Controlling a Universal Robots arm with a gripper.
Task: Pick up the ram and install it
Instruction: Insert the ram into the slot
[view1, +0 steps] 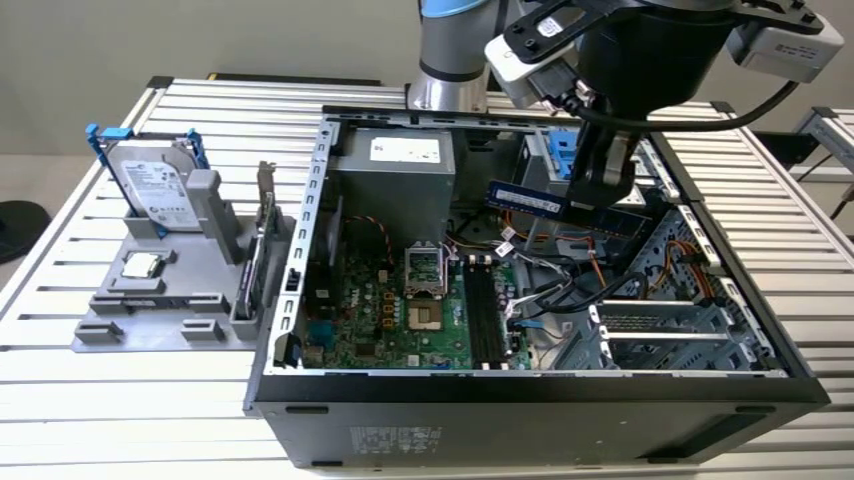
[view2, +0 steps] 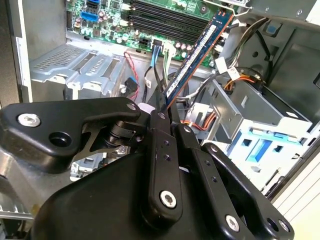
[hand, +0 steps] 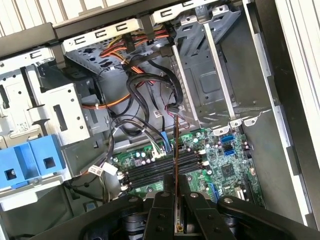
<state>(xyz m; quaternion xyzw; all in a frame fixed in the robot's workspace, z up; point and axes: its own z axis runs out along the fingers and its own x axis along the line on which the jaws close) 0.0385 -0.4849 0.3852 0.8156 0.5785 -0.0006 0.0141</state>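
The claw (view1: 597, 196) is pinched narrow on the ram (view1: 527, 197), with its black fingers (view2: 161, 145) pressed against the board's two flat faces. It grips the stick past its middle, so in the exterior view the longer free part reaches out toward 9 o'clock. In that view the ram's long axis runs from about 9 o'clock to between 3 and 4 o'clock, nearly level, with the board standing on its long edge. It hangs in the air above the open computer case (view1: 534, 392), touching nothing but the claw.

In the second wrist view the ram (view2: 197, 52) is a long, thin, dark blue board with a long white label along one face. In the first wrist view the ram (hand: 176, 160) is seen edge-on as a thin dark line coming from between the fingertips of the claw (hand: 177, 202). A pale label (view1: 541, 203) sits on the face turned to the exterior view; its print cannot be read.

The memory slots (view1: 487, 315) lie on the green motherboard (view1: 387, 320), at about 7 o'clock from the ram. They run from 12 to 6 o'clock, crosswise to the stick. Orange and black cables (view1: 574, 270) lie below the ram. A grey power supply (view1: 387, 175) stands at 11 o'clock from the slots.

At 9 o'clock of the case, on the slatted table (view1: 80, 400), a grey stand (view1: 147, 310) holds a silver hard drive (view1: 154, 185) upright and a processor (view1: 140, 265) lying flat.
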